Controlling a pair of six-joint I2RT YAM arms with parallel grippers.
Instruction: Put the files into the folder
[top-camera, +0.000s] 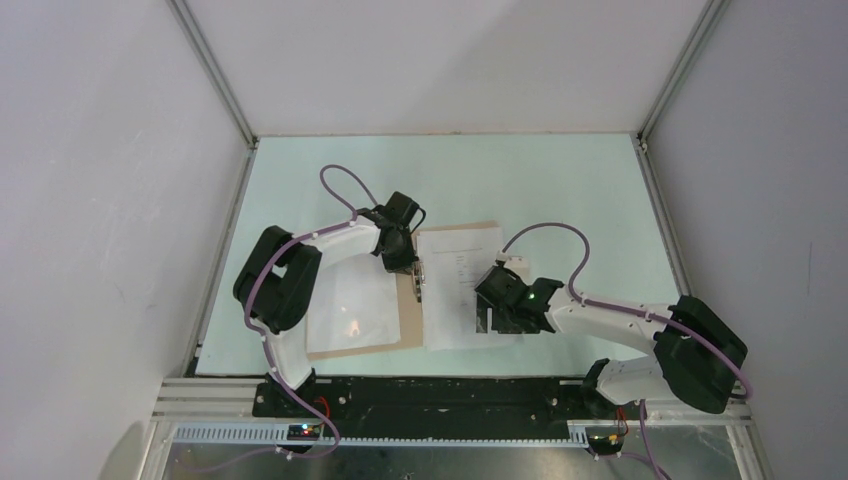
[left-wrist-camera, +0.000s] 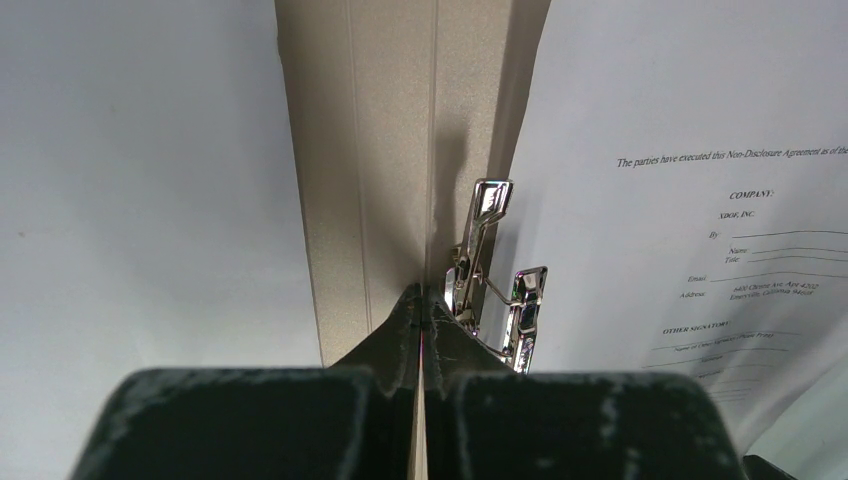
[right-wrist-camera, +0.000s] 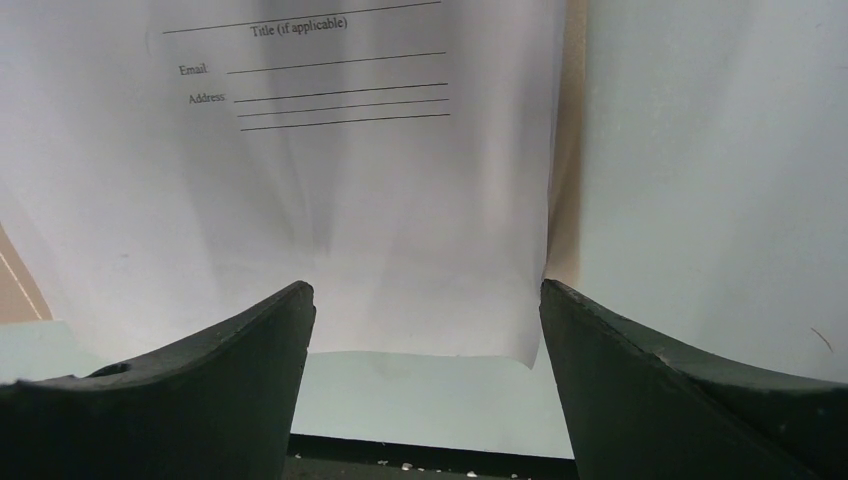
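Folder (top-camera: 411, 318) lies open on the surface (top-camera: 560, 190), with a clear sleeve (top-camera: 350, 300) over its left half and the files (top-camera: 450, 280) flat on its right half, the printed sheet on top. Left fingers (left-wrist-camera: 415, 320) are clenched together with nothing visibly between them, tips down on the spine just beside the metal clip (left-wrist-camera: 490, 280). Right fingers (right-wrist-camera: 255, 350) are spread wide and released, hovering over the near edge of the files and grasping nothing.

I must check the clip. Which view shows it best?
Left wrist: the clip is large and sharp, by the shut left gripper. The top view shows only a tiny glint; the right wrist shows none of it.
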